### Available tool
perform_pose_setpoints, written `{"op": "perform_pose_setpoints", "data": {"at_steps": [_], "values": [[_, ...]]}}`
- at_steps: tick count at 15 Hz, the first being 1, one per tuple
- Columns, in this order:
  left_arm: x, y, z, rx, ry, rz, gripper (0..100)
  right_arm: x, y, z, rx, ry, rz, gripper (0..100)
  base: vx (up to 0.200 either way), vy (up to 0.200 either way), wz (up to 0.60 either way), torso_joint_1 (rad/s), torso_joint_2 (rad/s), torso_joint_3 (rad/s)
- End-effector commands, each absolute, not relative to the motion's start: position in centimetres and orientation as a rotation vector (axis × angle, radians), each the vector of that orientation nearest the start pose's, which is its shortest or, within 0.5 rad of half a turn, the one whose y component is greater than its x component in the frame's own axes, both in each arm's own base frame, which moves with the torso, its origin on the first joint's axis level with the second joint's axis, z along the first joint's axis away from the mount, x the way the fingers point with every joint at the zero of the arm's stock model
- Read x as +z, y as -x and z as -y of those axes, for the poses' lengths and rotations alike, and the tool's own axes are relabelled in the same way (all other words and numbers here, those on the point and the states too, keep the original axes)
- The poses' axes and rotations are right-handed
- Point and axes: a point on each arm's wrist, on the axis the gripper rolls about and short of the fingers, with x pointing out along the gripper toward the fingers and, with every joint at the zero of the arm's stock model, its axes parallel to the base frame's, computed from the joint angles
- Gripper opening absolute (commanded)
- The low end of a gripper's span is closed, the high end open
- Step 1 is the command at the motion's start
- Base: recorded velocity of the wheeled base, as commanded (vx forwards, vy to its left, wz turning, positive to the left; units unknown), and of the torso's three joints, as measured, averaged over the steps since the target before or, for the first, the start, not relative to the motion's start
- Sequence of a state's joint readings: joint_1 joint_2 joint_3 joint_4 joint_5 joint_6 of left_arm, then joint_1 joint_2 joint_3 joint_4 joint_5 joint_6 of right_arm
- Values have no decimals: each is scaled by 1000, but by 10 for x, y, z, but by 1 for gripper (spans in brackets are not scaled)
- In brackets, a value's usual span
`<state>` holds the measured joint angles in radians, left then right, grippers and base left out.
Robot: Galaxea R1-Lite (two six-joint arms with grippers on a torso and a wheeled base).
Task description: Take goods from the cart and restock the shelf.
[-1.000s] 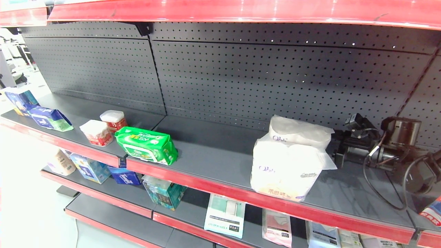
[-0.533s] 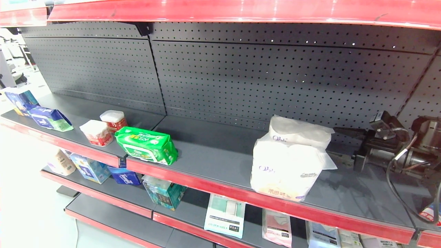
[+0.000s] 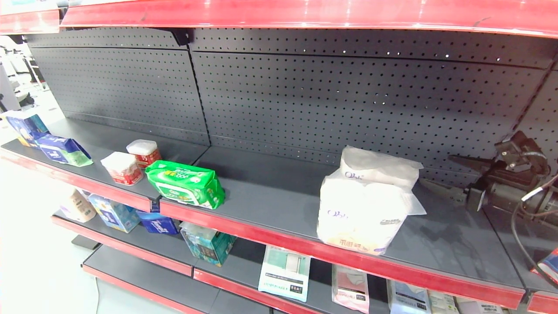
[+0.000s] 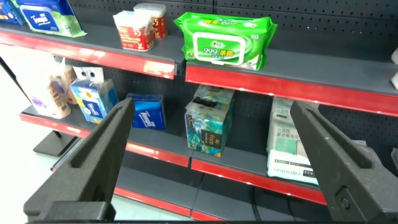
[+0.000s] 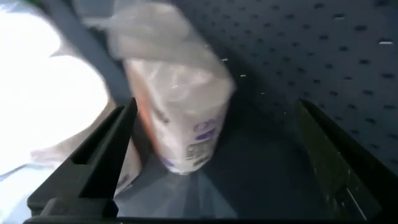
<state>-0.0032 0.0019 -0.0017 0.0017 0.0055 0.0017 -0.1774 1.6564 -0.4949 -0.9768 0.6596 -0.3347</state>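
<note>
White tissue pack (image 3: 364, 213) on shelf (image 3: 270, 189)

You face a dark grey pegboard back wall (image 3: 305, 96) behind the red-edged shelf (image 3: 270, 192). At 8 o'clock the pale floor (image 3: 35, 266) glares bright; at 10 o'clock the room beyond (image 3: 17, 61) is washed out with light.

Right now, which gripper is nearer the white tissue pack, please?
Right. The right gripper is over the shelf just right of the white tissue pack; the left gripper hangs off left, below the green wipes.
</note>
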Motion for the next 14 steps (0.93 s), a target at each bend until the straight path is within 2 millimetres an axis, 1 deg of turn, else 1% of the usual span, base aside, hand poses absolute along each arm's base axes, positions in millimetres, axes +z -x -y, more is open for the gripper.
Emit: {"op": "perform_pose_setpoints", "data": {"at_steps": [1,2,3,4,5,6,9,10,12,13,14], "values": [[76,23,0,3,-2,-2,100,165,-245,32,459,262,-46,100,0,0,0,0,0,0],[76,23,0,3,-2,-2,100,169,-236,31,431,264,-39,100,0,0,0,0,0,0],[76,23,0,3,-2,-2,100,168,-223,28,396,258,-49,100,0,0,0,0,0,0],[76,23,0,3,-2,-2,100,160,-207,25,343,248,-83,100,0,0,0,0,0,0],[76,23,0,3,-2,-2,100,157,-199,24,312,249,-96,100,0,0,0,0,0,0],[76,23,0,3,-2,-2,100,154,-182,21,233,241,-111,100,0,0,0,0,0,0],[76,23,0,3,-2,-2,100,160,-158,13,119,181,-77,100,0,0,0,0,0,0],[76,23,0,3,-2,-2,100,160,-147,10,90,173,-57,100,0,0,0,0,0,0],[76,23,0,3,-2,-2,100,155,-121,6,60,177,-28,100,0,0,0,0,0,0],[76,23,0,3,-2,-2,100,150,-103,3,73,180,-1,100,0,0,0,0,0,0],[76,23,0,3,-2,-2,100,147,-94,2,74,183,14,100,0,0,0,0,0,0]]}}
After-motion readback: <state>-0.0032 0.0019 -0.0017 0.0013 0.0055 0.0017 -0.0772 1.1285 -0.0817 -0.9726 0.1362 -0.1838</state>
